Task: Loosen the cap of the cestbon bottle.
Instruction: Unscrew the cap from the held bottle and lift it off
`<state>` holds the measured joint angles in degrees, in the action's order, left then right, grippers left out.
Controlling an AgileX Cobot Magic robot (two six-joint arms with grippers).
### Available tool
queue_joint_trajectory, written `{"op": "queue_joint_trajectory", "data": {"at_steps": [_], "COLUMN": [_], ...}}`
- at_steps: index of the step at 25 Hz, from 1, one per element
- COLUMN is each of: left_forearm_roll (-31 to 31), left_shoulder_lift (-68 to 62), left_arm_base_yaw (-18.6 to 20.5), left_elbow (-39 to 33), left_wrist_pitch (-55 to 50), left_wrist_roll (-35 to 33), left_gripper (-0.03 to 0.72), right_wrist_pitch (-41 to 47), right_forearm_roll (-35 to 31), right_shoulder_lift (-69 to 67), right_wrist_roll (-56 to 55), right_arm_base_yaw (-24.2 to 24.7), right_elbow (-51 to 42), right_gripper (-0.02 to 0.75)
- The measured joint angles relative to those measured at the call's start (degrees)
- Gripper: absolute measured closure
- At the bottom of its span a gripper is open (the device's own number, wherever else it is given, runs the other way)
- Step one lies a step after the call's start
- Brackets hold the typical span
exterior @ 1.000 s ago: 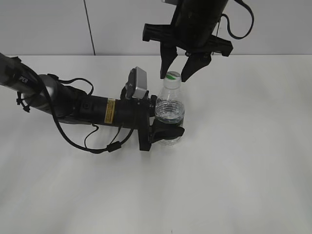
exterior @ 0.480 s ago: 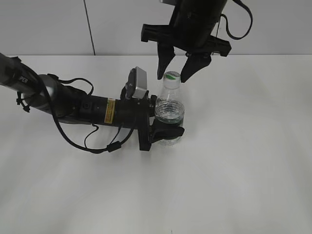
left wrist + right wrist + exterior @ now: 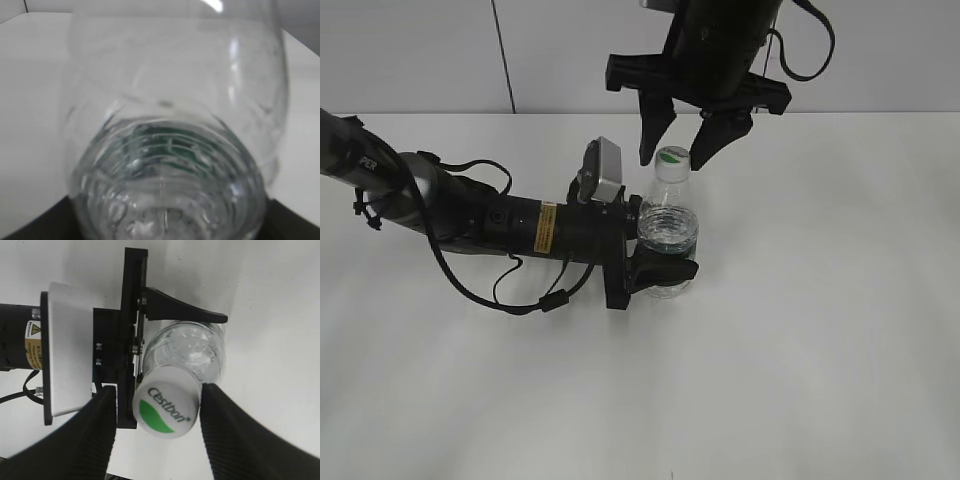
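cestbon bottle (image 3: pixel 668 235) upright mid-table | left gripper (image 3: pixel 665 268) clamped around its lower body to resist turning | right gripper (image 3: pixel 674 157) spread wide, fingers flanking cap (image 3: pixel 166 409) without contact, positioned to close and twist

cestbon bottle (image 3: pixel 668 235): showing clear, glossy, ribbed plastic
cap (image 3: pixel 166 408): looking smooth, matt white plastic
right gripper (image 3: pixel 677 157) fingers (image 3: pixel 231 440): showing ridged black pads
table (image 3: pixel 800 340): appearing smooth, matt white
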<state>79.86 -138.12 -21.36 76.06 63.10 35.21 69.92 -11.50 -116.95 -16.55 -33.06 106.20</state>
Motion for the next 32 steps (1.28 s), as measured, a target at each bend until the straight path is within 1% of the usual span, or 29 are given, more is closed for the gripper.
{"op": "queue_joint_trajectory", "data": {"at_steps": [10, 19, 23, 27, 32], "left_forearm_roll": [0.0, 0.0, 0.0, 0.0, 0.0], "left_shoulder_lift": [0.0, 0.0, 0.0, 0.0, 0.0], "left_arm_base_yaw": [0.0, 0.0, 0.0, 0.0, 0.0], "left_elbow": [0.0, 0.0, 0.0, 0.0, 0.0], "left_wrist_pitch": [0.0, -0.1, -0.1, -0.1, -0.1], "left_wrist_roll": [0.0, 0.0, 0.0, 0.0, 0.0], "left_gripper": [0.274, 0.274, 0.274, 0.274, 0.275], "right_wrist_pitch": [0.0, 0.1, 0.2, 0.2, 0.2], "right_forearm_roll": [0.3, 0.7, 0.8, 0.8, 0.7], "right_shoulder_lift": [-0.5, -0.5, -0.5, -0.5, -0.5], "right_wrist_roll": [0.8, 1.8, 3.3, 8.2, 21.2], "right_arm_base_yaw": [0.0, 0.0, 0.0, 0.0, 0.0], "right_elbow": [0.1, 0.1, 0.1, 0.1, 0.1], "right_gripper": [0.332, 0.434, 0.435, 0.435, 0.436]}}
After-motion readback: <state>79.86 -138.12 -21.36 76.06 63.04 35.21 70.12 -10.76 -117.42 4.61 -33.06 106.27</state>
